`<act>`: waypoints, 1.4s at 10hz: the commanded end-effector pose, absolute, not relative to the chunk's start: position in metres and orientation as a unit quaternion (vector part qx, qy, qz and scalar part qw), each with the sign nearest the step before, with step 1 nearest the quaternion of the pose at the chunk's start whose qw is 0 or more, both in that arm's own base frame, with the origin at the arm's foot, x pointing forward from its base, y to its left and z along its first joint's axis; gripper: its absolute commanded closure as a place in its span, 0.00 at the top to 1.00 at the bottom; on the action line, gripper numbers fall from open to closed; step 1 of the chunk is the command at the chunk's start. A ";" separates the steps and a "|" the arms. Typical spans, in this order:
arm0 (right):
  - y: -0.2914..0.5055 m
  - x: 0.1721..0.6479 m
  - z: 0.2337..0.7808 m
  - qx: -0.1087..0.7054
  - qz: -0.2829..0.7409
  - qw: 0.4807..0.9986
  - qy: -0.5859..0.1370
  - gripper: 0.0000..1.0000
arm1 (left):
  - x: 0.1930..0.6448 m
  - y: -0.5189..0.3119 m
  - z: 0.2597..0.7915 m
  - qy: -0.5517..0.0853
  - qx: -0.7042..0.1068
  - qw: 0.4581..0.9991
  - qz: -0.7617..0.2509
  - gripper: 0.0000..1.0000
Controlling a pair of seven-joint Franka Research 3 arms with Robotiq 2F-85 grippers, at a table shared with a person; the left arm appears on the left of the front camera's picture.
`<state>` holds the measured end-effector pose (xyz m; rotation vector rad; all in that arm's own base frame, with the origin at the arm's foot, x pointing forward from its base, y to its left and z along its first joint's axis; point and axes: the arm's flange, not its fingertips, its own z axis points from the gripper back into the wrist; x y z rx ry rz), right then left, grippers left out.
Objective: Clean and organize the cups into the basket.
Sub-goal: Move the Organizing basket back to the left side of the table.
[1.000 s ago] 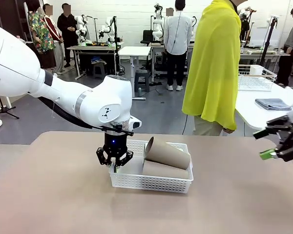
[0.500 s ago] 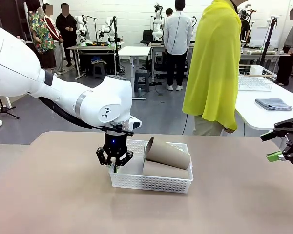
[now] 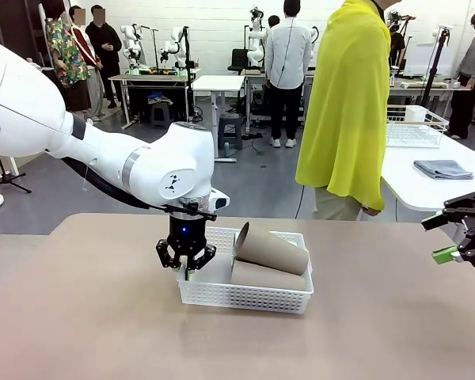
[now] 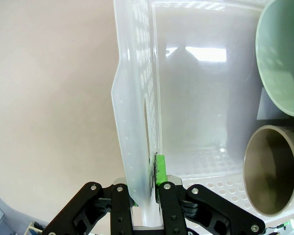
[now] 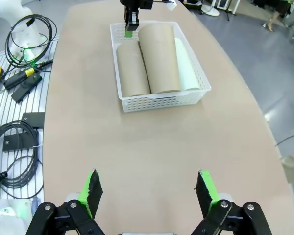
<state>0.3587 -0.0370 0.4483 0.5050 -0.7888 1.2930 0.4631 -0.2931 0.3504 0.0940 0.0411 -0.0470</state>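
The white mesh basket (image 3: 222,294) sits mid-table. Two tan cups (image 3: 273,249) lie on their sides in it, one resting on top. In the right wrist view the basket (image 5: 159,100) holds two tan cups (image 5: 159,56) and a mint cup (image 5: 186,63) side by side. My left gripper (image 3: 187,273) points down, shut on the basket's left wall. The left wrist view shows the pads (image 4: 159,169) pinching that wall (image 4: 134,98), with the mint cup's mouth (image 4: 281,58) and a tan cup's mouth (image 4: 269,171) beyond. My right gripper (image 3: 437,237) hangs open at the table's right edge, holding nothing (image 5: 149,191).
A person in a yellow top (image 3: 344,103) stands at the far side. A second white table at the back right carries a wire rack (image 3: 412,127) and a folded cloth (image 3: 443,169). Cables (image 5: 19,58) lie beside the table in the right wrist view.
My right gripper drew back toward the right edge, then stopped. The left arm, basket and cups have not moved.
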 end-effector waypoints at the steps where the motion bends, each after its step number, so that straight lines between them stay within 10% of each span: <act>1: -0.037 0.361 0.448 0.233 0.580 0.690 -0.366 1.00 | 0.463 -0.292 0.351 0.016 0.051 0.998 -0.031 0.03; 14: -0.158 0.336 0.442 0.428 0.278 0.823 -0.250 1.00 | 0.463 -0.292 0.351 0.016 0.051 0.998 -0.031 0.03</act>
